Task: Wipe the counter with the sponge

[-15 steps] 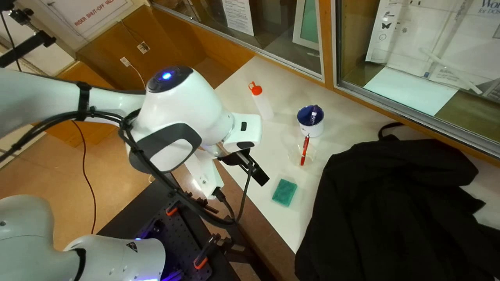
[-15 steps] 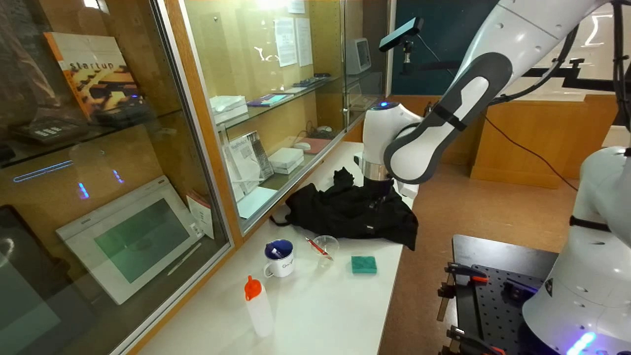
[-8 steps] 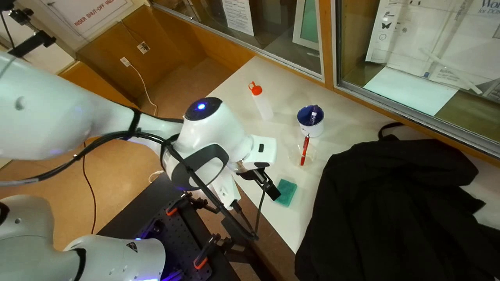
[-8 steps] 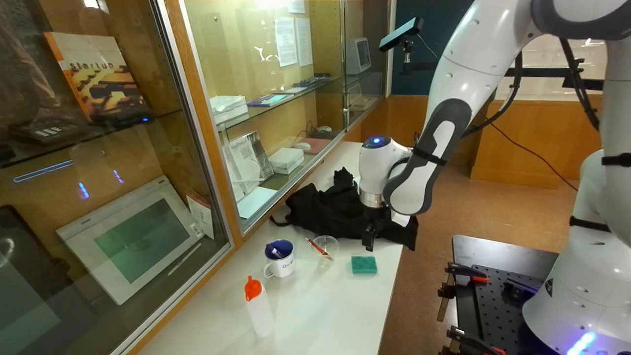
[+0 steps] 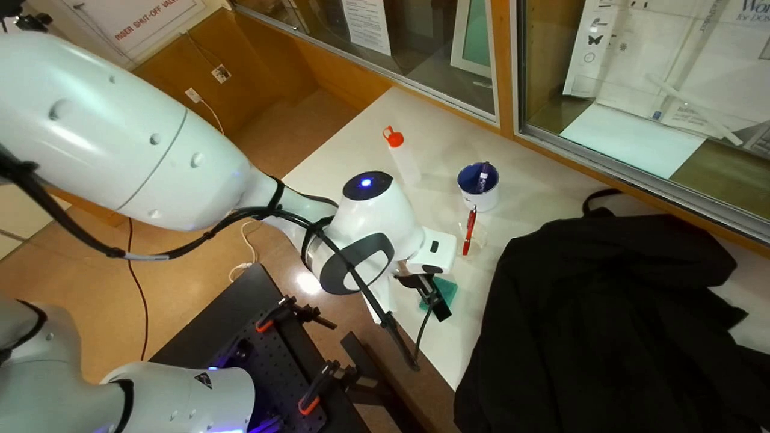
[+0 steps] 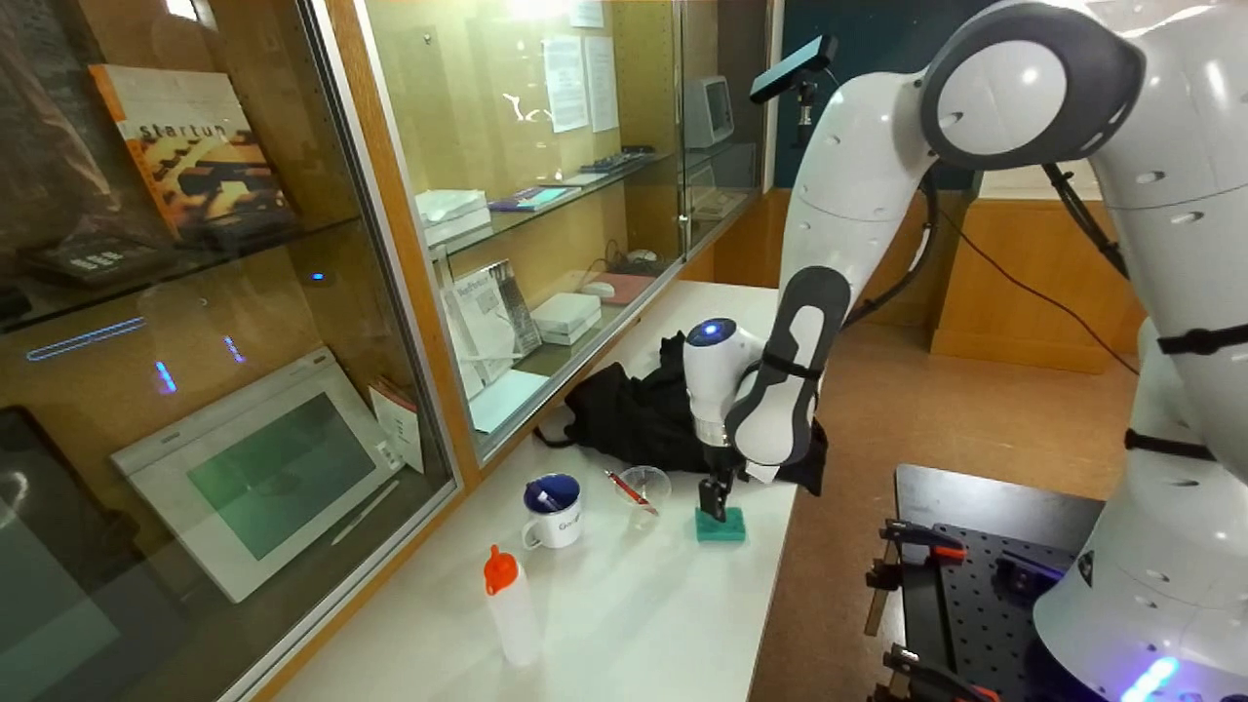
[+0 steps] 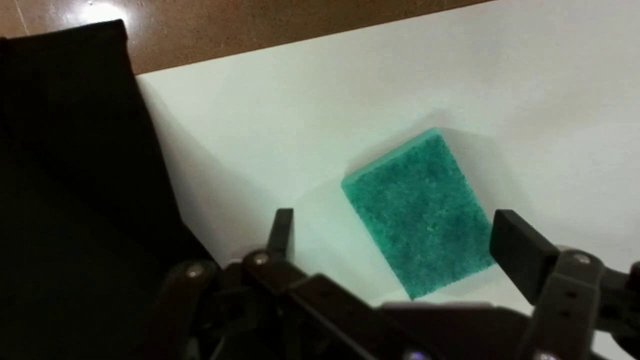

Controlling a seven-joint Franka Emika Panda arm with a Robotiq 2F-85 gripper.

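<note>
The sponge is staying put on the counter, near the black cloth, while the gripper is coming down over it, spread wide and gripping nothing; I'm guessing a grab is nearing, with wiping still waiting.

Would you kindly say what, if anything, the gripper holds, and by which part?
Nothing is held: the gripper is open, and the sponge lies on the counter.

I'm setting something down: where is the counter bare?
Bare counter lies between bottle, mug and sponge, and past the bottle, away from the black cloth. Crowded: around mug, red pen and clear cup; around sponge and tool; where the cloth spreads.
</note>
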